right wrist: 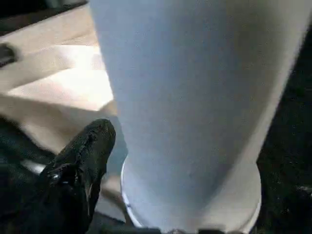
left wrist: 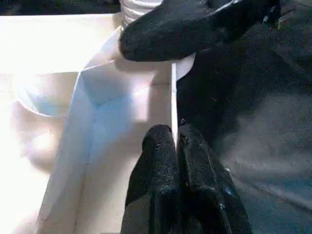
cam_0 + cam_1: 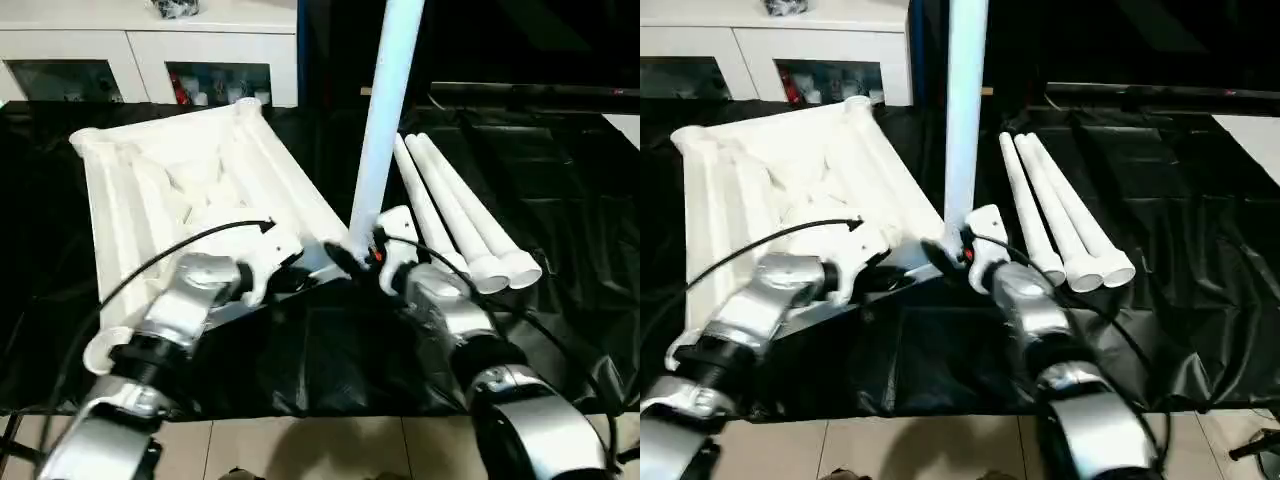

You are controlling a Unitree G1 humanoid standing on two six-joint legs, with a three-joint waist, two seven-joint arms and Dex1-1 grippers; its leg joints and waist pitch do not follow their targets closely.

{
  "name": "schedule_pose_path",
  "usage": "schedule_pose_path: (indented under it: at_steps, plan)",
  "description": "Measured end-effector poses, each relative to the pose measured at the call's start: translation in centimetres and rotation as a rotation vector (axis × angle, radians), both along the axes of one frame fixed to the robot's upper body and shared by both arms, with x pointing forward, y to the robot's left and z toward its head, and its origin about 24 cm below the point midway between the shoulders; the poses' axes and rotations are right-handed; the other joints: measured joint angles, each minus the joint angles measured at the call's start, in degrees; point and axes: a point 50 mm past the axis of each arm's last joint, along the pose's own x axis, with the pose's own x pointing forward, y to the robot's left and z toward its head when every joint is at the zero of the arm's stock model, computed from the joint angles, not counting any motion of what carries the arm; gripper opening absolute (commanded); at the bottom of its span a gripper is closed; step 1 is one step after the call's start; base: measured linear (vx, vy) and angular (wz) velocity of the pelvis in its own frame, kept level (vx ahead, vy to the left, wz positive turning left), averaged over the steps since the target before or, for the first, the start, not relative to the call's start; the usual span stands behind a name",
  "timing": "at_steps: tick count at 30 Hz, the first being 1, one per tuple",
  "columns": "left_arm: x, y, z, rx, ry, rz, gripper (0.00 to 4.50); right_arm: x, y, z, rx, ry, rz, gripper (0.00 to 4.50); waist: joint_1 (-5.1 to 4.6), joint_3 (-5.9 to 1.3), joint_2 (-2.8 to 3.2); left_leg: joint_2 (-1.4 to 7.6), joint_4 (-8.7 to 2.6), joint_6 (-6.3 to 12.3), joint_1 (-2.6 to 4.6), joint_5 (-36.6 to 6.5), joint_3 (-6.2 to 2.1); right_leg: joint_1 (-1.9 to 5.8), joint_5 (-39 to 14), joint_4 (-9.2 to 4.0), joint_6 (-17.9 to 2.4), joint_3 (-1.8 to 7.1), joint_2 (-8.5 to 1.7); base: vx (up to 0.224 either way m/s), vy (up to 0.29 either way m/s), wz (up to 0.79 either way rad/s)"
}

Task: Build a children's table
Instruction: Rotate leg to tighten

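The white table top (image 3: 190,190) lies upside down on the black sheet (image 3: 560,200), its ribbed underside facing up. At the corner of the top nearest the robot's right arm, one white leg (image 3: 385,110) stands upright in the corner socket and rises out of the picture. Beside that corner, further out on the sheet, three more legs (image 3: 455,215) lie side by side, touching one another, their flared ends pointing toward the robot.

The left pincer (image 2: 175,146) is closed narrow on the thin raised rim (image 2: 173,92) of the top, close to the socketed corner, with one black finger on each side of the rim. The right pincer (image 3: 362,258) sits at the foot of the upright leg, just beside the socket; one black finger (image 1: 83,161) stands off to the leg's side, and the pincer is open and not gripping the leg.

Beyond the far edge of the top stands a white cabinet (image 3: 150,50) with glass doors.
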Motion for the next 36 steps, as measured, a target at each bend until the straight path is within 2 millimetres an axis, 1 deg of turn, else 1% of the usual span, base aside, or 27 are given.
schedule_pose_path:
  at_steps: [2,4,5,8,9,10,12,16,20,23,25,27,28,30,32,36]
  plan:
    - [-0.3,0.3,0.0,-0.001,0.014,-0.042,0.00,-0.4,-0.2,0.0,-0.002,0.000,0.077,3.99,0.33,0.01,0.01,0.00,0.01,0.01,-0.01,0.00,0.00,0.00,0.00,0.00,0.00,-0.01,0.00,0.000,0.000,0.00]
    - [-0.7,0.6,0.1,0.001,0.034,-0.101,0.00,-1.0,-0.7,0.2,-0.007,0.000,0.193,3.99,0.90,0.01,0.01,0.01,0.03,0.01,-0.01,0.00,0.01,0.02,0.00,-0.01,0.00,-0.02,0.00,0.000,0.000,0.00]
    - [-1.0,1.0,0.1,0.002,0.049,-0.134,0.00,-1.5,-1.0,0.1,-0.014,0.007,0.273,3.72,1.31,0.01,-0.01,0.03,0.04,0.01,-0.02,0.00,0.02,0.02,0.00,-0.01,0.00,-0.05,0.00,0.000,0.000,0.00]
    - [-1.3,1.3,0.1,0.007,0.066,-0.190,0.00,-2.0,-1.3,0.3,-0.030,0.008,0.376,3.59,1.90,0.02,-0.02,0.05,0.11,0.01,-0.04,0.00,0.03,0.04,0.00,-0.01,0.00,-0.06,-0.01,0.000,0.000,0.00]
    - [-1.4,1.3,0.1,0.007,0.070,-0.201,0.00,-2.1,-1.5,0.3,-0.034,0.010,0.395,3.46,2.14,0.02,-0.02,0.05,0.12,0.01,-0.04,0.00,0.04,0.04,0.01,-0.01,-0.01,-0.05,-0.01,0.000,0.000,0.00]
    - [-1.4,1.3,0.1,0.006,0.074,-0.214,0.00,-2.2,-1.6,0.3,-0.041,0.012,0.420,3.46,2.32,0.03,-0.03,0.05,0.13,0.01,-0.05,0.00,0.06,0.04,0.01,-0.01,-0.01,-0.04,-0.01,0.000,0.000,0.00]
    - [-1.6,1.5,0.1,0.009,0.086,-0.253,0.00,-2.6,-2.0,0.4,-0.076,0.014,0.492,3.18,2.79,0.02,-0.04,0.06,0.14,0.02,-0.03,-0.01,0.08,0.05,0.01,-0.01,-0.01,-0.04,-0.02,0.000,0.000,0.00]
    - [-1.8,1.8,0.0,0.009,0.104,-0.286,0.00,-3.0,-2.0,0.4,-0.096,0.012,0.554,2.86,3.00,0.01,-0.06,0.16,0.14,0.02,-0.02,-0.01,0.16,0.06,0.01,0.00,-0.01,-0.07,-0.02,0.000,0.000,0.00]
    - [-2.0,2.1,0.0,0.017,0.115,-0.313,0.00,-3.3,-1.9,0.5,-0.097,0.018,0.592,2.78,3.01,-0.02,-0.11,0.21,0.14,0.02,0.00,-0.01,0.28,0.07,0.01,-0.01,-0.01,-0.06,-0.02,0.000,0.000,0.00]
    - [-2.0,2.1,0.0,0.016,0.115,-0.312,0.00,-3.4,-1.8,0.4,-0.090,0.025,0.585,2.74,3.00,-0.04,-0.14,0.32,0.14,0.01,0.03,0.00,0.43,0.07,0.01,0.00,-0.01,-0.07,-0.02,0.000,0.000,0.00]
    - [-1.9,2.1,0.0,0.015,0.113,-0.296,0.00,-3.3,-1.6,0.2,-0.078,0.029,0.547,2.74,2.87,-0.07,-0.20,0.40,0.14,0.01,0.10,0.00,0.55,0.09,0.00,0.03,-0.01,-0.06,-0.01,0.000,0.000,0.00]
    - [-1.4,2.2,-0.2,0.004,0.095,-0.202,0.00,-2.7,-1.1,-0.3,-0.052,0.027,0.399,2.74,2.58,-0.10,-0.26,0.40,0.14,-0.01,0.40,0.01,0.62,0.25,0.01,0.11,-0.02,0.02,-0.01,0.000,0.000,0.00]
    - [-1.1,2.1,-0.3,0.001,0.084,-0.157,0.00,-2.3,-0.9,-0.4,-0.047,0.021,0.317,2.74,2.26,-0.07,-0.31,0.39,0.14,-0.02,0.56,0.02,0.69,0.31,0.05,0.12,-0.07,0.07,-0.02,0.000,0.000,0.00]
    - [-0.5,1.3,-0.5,-0.007,0.061,-0.084,0.00,-1.3,-0.6,-0.5,-0.041,0.018,0.146,2.74,1.38,-0.03,-0.37,0.37,0.14,-0.05,0.75,0.03,0.74,0.39,-0.03,0.07,0.08,0.07,-0.09,0.000,0.000,0.00]
    - [0.0,0.4,-0.5,-0.002,0.039,-0.025,0.00,-0.4,-0.2,-0.5,-0.040,0.029,0.003,2.74,0.86,-0.02,-0.37,0.36,0.13,-0.05,0.80,0.03,0.75,0.38,-0.03,0.04,0.11,0.10,-0.09,0.000,0.000,0.00]
    - [0.8,-1.1,-0.5,0.003,-0.001,0.075,0.00,0.8,0.7,-0.4,-0.055,0.037,-0.223,2.73,0.52,-0.04,-0.33,0.36,0.09,-0.06,0.85,0.03,0.76,0.36,0.04,0.04,0.15,0.09,-0.08,0.000,0.000,0.00]
